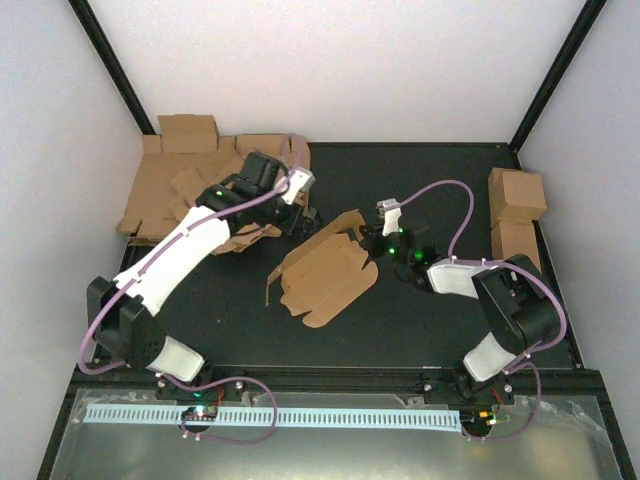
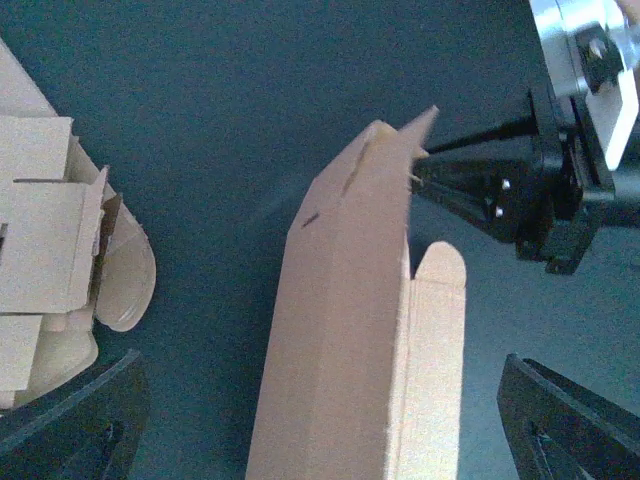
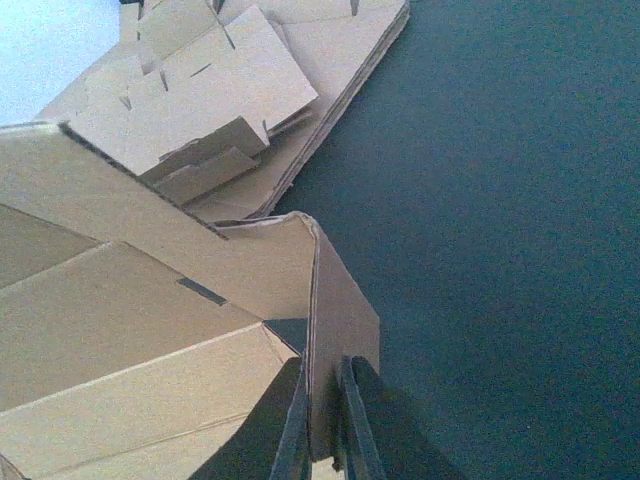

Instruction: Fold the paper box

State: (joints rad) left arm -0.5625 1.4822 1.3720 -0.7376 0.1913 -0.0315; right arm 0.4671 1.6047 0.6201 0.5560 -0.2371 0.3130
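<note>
Landmark: stack of flat blanks point(image 1: 160, 190), far-L corner of table point(image 1: 430, 320).

- Paper box point(image 1: 325, 272): just R of the stack and nearer the arm bases, approx mid-table, lying slantwise. Part-formed: base panel flat on the dark mat, one long side wall raised, tabbed end flaps loose. Cannot tell from the top view whether it touches the stack's loose sheets.
- L gripper point(image 2: 320, 362): btwn stack and box, at the box end closest to the stack. Jaws spread wide. Fingers point(image 2: 70, 420) stand either side of one upright long wall w/ a clear gap on both sides. No contact seen, nothing held.
- R gripper point(image 3: 322, 430): on the side of the box away from the stack, at its far corner. Jaws nearly together, pinching a thin upright end panel of the box, card edge btwn the two fingers. In the L wrist view its black tip meets a pointed top corner of the box.
- Closed cartons point(image 1: 516, 195): two, at the table's far-R edge, well apart from the stack.
- Stack itself: top sheets askew and fanned, slots and tabs showing in the R wrist view.
</note>
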